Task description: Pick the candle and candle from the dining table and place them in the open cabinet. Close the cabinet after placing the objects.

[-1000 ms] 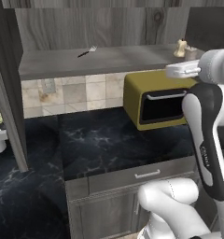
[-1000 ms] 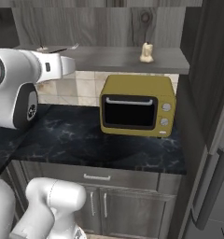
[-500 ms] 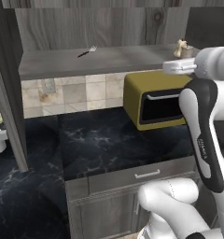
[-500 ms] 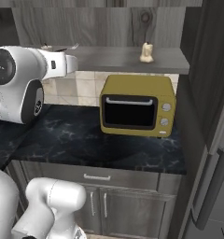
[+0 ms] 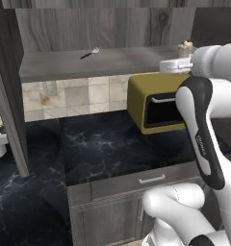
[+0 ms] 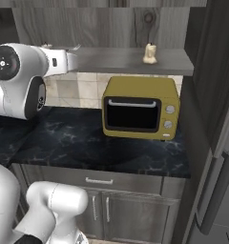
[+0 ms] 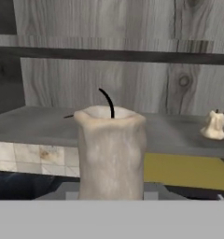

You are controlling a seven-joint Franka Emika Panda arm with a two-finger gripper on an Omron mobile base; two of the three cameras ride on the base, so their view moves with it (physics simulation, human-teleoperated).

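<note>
Hand view: unlabelled candle (image 7: 111, 154) between jaws

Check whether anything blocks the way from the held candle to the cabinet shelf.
Nothing visible does. In the hand view the held candle faces the cabinet shelf, with bare shelf straight ahead. The other candle already stands far to one side on the shelf, and the yellow microwave sits below the shelf.

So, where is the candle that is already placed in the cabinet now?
The small candle stands on the cabinet shelf towards its right end, directly above the yellow microwave; the hand view shows it at far right.
</note>
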